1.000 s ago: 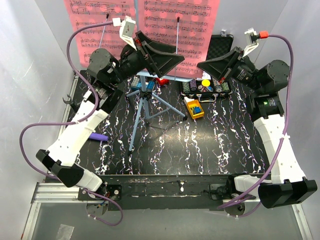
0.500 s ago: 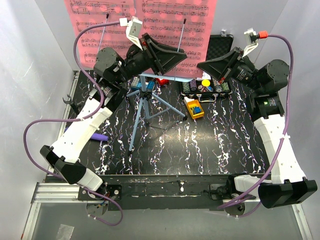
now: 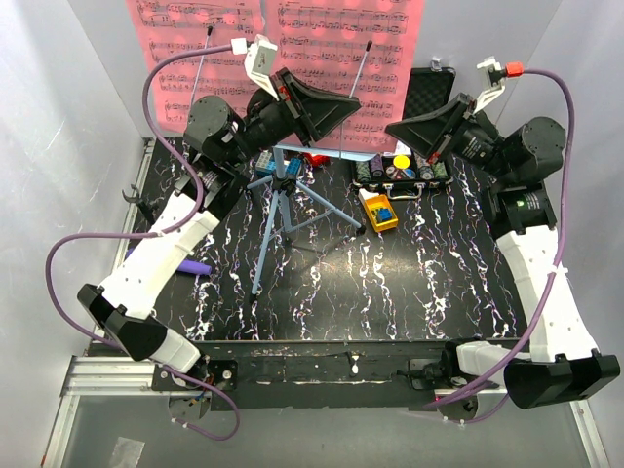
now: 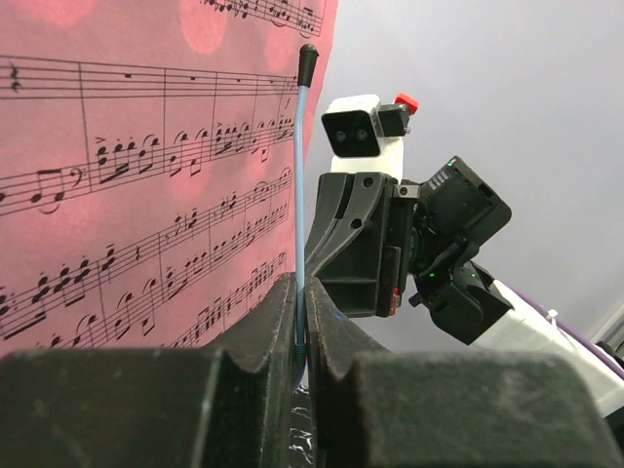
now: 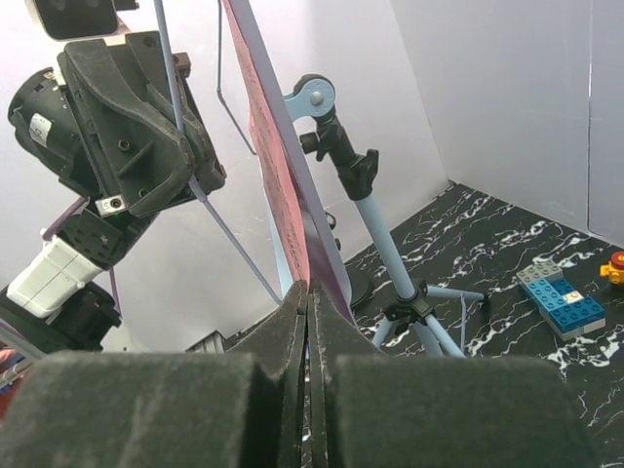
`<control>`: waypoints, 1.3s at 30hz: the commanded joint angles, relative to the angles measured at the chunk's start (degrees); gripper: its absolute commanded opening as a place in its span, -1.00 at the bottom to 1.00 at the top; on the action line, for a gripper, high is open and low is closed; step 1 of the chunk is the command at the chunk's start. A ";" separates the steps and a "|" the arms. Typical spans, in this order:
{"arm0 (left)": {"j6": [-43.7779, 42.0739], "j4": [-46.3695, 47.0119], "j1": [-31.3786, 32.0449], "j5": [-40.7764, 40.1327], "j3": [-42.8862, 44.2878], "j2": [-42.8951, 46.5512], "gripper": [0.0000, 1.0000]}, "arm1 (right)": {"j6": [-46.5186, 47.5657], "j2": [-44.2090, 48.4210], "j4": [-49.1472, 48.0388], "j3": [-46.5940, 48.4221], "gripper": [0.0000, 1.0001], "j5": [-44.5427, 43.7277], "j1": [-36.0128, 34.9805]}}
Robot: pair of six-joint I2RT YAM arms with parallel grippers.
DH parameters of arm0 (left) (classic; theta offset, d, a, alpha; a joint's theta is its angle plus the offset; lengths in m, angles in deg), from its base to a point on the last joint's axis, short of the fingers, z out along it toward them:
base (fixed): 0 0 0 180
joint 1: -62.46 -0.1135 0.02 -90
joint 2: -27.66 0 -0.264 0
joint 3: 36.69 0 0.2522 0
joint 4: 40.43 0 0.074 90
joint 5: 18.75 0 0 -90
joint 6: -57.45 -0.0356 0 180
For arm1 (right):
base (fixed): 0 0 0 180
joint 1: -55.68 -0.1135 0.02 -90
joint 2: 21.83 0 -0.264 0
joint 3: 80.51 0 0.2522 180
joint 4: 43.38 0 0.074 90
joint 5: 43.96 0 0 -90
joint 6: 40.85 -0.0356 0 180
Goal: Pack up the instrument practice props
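The light-blue music stand [image 3: 278,210] stands on its tripod at the back middle. Pink sheet-music pages [image 3: 292,49] rest on its desk. My left gripper [image 3: 352,103] is shut on the stand's thin blue page-holder rod [image 4: 299,185], about midway along the rod, whose black tip is up. My right gripper [image 3: 391,127] is shut on the pink sheet's lower right edge. In the wrist views, the left gripper [image 4: 302,292] and right gripper [image 5: 308,289] face each other. A purple microphone [image 3: 192,265] lies partly under my left arm.
An open black case of poker chips [image 3: 405,168] sits at the back right, under my right gripper. A yellow and blue toy [image 3: 378,212] lies in front of it. A blue brick toy [image 5: 561,297] sits by the tripod. White walls enclose the table.
My left gripper has closed on the page-holder rod, after the left arm shifted slightly right. The right arm has held still.
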 commanded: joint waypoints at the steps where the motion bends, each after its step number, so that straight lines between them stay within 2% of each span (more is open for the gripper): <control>1: -1.79 1.22 0.96 -0.27 -1.14 4.36 -0.94 | 2.85 3.73 1.61 3.26 -0.97 -2.13 -0.33; 12: -3.46 1.66 0.96 -2.20 -4.83 8.41 -1.00 | 5.92 9.36 7.67 2.82 -0.97 -5.13 0.46; 20: -5.83 0.08 0.87 -4.84 -8.34 12.01 -1.00 | 14.01 18.06 21.64 1.86 -0.97 -13.55 0.55; 25: -7.24 -1.41 0.96 -6.77 -10.98 14.21 -1.00 | 17.17 24.30 26.66 -1.66 -0.97 -17.87 0.55; 39: -9.61 -3.70 0.87 -9.94 -16.87 14.12 -0.99 | 19.82 32.30 32.64 -7.20 -0.97 -21.12 -0.16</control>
